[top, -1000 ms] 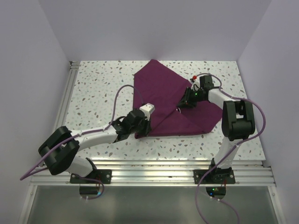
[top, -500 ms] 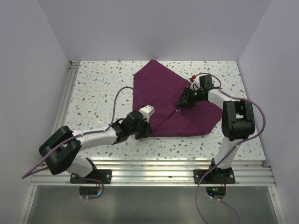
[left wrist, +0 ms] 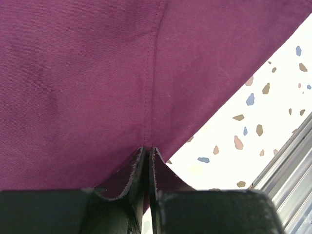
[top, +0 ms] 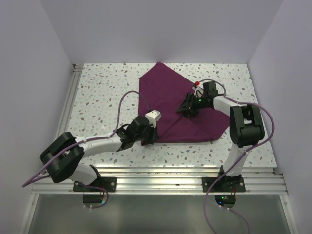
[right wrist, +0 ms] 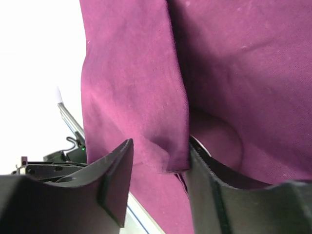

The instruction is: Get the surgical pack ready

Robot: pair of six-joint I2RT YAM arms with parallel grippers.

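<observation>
The surgical pack is a plum-purple cloth [top: 165, 92] lying partly folded on the speckled table [top: 102, 92], with a diagonal crease running across it. My left gripper [top: 150, 136] sits at the cloth's near left edge. In the left wrist view my left gripper [left wrist: 147, 152] is shut on the stitched hem of the cloth [left wrist: 97, 73]. My right gripper [top: 187, 110] is low over the middle right of the cloth. In the right wrist view my right gripper [right wrist: 161, 163] is open, and a raised folded edge of the cloth [right wrist: 141, 97] stands between its fingers, against the right one.
An aluminium rail [top: 170, 174] runs along the table's near edge and also shows in the left wrist view [left wrist: 287, 161]. Another rail [top: 72, 92] borders the left side. Plain walls enclose the table on three sides. Purple cables loop from both arms.
My right gripper has moved left, toward the cloth's middle. My left gripper has held the cloth's near left corner in place and stays shut on it.
</observation>
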